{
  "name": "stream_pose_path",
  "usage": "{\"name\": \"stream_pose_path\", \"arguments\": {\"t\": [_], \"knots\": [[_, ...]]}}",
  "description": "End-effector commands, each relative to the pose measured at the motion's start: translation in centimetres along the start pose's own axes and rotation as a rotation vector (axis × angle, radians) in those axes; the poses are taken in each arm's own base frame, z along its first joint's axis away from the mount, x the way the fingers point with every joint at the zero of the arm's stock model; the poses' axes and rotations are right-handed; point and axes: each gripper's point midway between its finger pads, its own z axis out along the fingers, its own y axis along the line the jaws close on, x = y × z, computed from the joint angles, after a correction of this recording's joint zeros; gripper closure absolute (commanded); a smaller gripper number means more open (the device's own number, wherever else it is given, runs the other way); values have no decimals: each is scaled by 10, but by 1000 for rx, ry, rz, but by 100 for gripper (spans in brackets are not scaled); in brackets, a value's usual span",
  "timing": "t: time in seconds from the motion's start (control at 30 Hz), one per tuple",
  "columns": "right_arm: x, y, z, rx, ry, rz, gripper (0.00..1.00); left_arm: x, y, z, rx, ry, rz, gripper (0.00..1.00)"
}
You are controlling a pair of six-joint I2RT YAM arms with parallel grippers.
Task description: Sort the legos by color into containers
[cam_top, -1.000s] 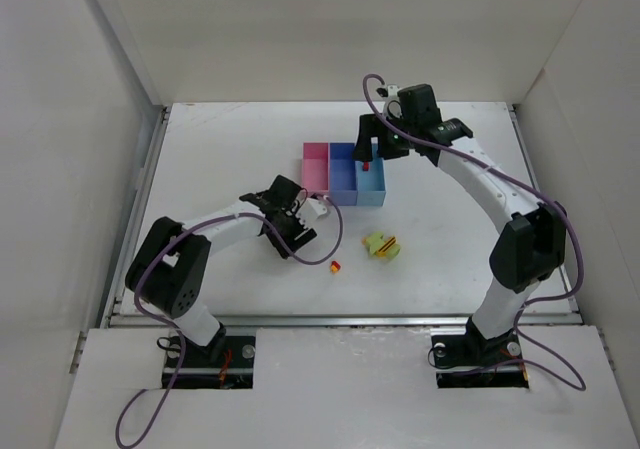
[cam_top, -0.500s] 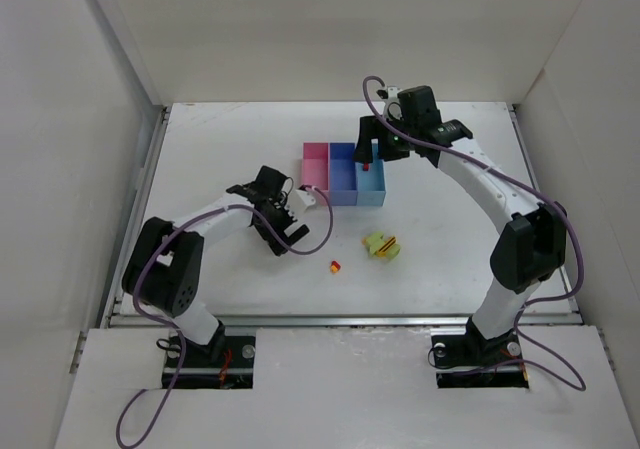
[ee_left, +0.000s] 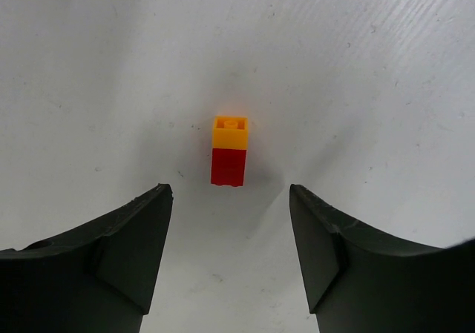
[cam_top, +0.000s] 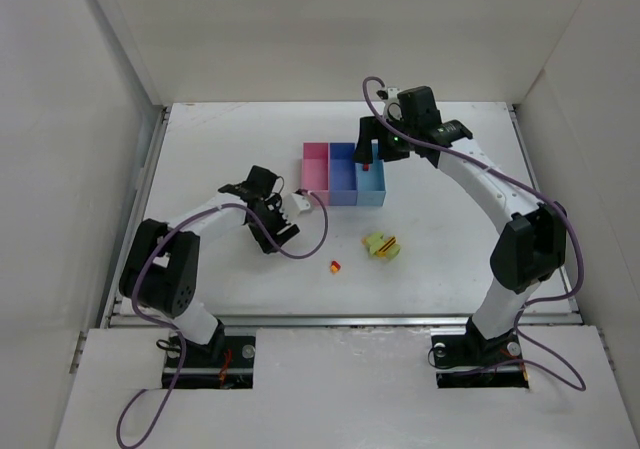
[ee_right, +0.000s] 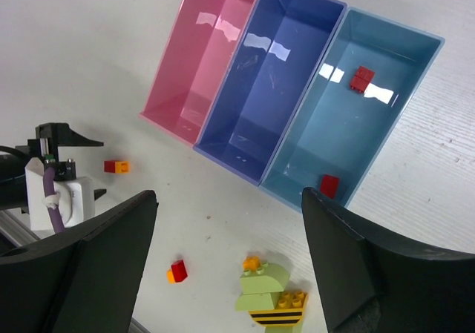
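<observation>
Pointing down at the white table (cam_top: 200, 169), the left gripper (ee_left: 230, 196) has its fingers spread wide and grips nothing. A red-and-orange brick (ee_left: 229, 151) lies flat on the table just ahead of the fingertips, in line with the gap between them. Its orange end is the farther one, and it touches neither finger.

To the right of this gripper stand three joined bins: the pink bin (ee_right: 200, 58), the medium blue bin (ee_right: 274, 88) and the light blue bin (ee_right: 334, 125). The light blue bin holds a red brick (ee_right: 362, 78) towards its far end and a second red brick (ee_right: 329, 185) at its near end.

The right gripper (ee_right: 228, 196) hangs above the bins with its fingers parted wide, holding nothing. In its own view the near end of the medium blue bin falls between the fingertips. Closer to its palm, on the table between the fingers, lie a small red-and-orange piece (ee_right: 177, 271) and, right of it, a lime clump (ee_right: 256, 301) with orange bits and a black-striped yellow part.
</observation>
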Motion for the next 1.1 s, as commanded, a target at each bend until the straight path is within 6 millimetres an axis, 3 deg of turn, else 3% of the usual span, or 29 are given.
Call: {"name": "stream_pose_path", "arguments": {"t": [0.0, 0.07, 0.17, 0.33, 0.43, 0.57, 0.6, 0.67, 0.8, 0.93, 0.97, 1.0, 1.07], "knots": [[-12, 4, -14, -5, -53, -20, 16, -10, -6, -2, 47, -32, 20, 38], [-12, 4, -14, -5, -53, -20, 16, -6, -6, 6, 60, -16, 0, 38], [-12, 4, -14, -5, -53, -20, 16, -3, -2, 15, 58, 20, -35, 54], [-12, 4, -14, -5, -53, -20, 16, -10, 1, 16, 48, -10, -48, 59], [-12, 4, -14, -5, -53, -20, 16, -11, -1, 19, 55, -15, -69, 66], [-12, 4, -14, -5, -53, -20, 16, -11, -1, 19, 55, -15, -69, 82], [-12, 4, -14, -5, -53, -20, 16, -12, -2, 19, 64, -22, -69, 91], [-12, 4, -14, -5, -53, -20, 16, -18, -2, 18, 69, -38, -76, 100], [-5, 5, -13, -19, -32, -15, 18, -28, -2, 12, 83, -60, -97, 100], [-5, 14, -17, -63, -30, -19, 18, -65, 7, -30, 29, -185, -81, 100], [-4, 21, -18, -104, -20, -20, 18, -76, 8, -42, 16, -228, -77, 100], [-7, 29, -22, -142, -32, -28, 18, -94, 13, -67, -21, -302, -48, 100], [-10, 53, -27, -276, -35, -20, 18, -111, 14, -87, -32, -362, -65, 100]]}}
